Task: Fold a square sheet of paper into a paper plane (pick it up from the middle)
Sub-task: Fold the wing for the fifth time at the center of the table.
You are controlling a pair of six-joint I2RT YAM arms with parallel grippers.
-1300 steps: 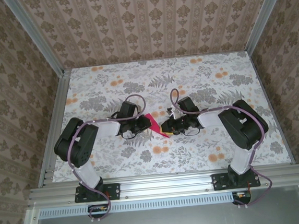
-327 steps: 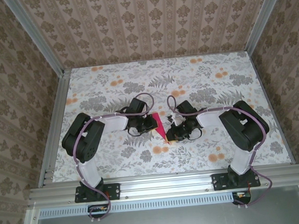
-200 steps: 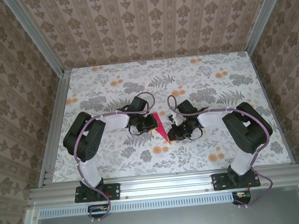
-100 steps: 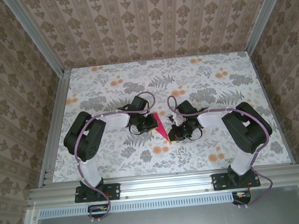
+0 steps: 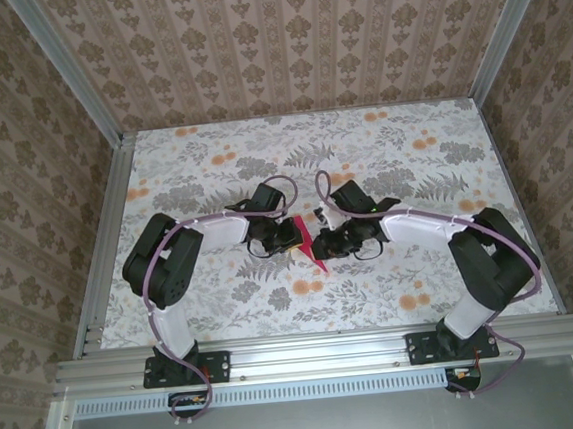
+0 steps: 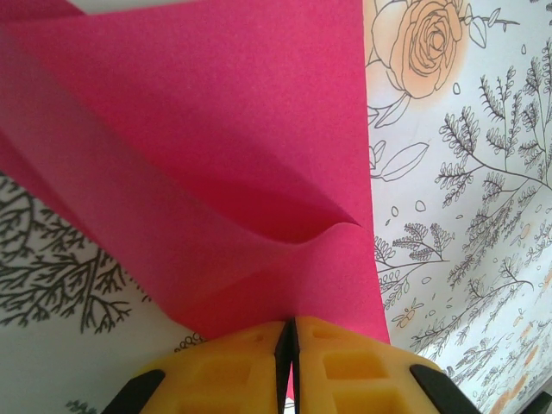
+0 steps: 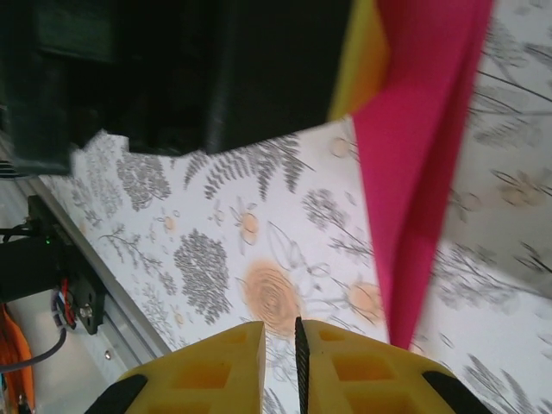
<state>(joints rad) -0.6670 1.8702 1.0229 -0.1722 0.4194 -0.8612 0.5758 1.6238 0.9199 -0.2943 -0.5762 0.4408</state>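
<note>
I see the table (image 5: 211,151) under a white cloth printed with grey leaves and orange blooms. Beyond the aluminium rail (image 5: 318,344) at its near edge, the paper plane (image 5: 313,248) points toward that rail; I cannot tell whether its tip touches the cloth.

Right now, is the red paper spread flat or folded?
Folded. The paper shows overlapping layers and a crease where the left claw pinches it, and in the right wrist view it tapers to a point.

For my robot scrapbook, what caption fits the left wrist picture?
Left hand pinching the folded pink paper, with the flowery table behind it.
</note>
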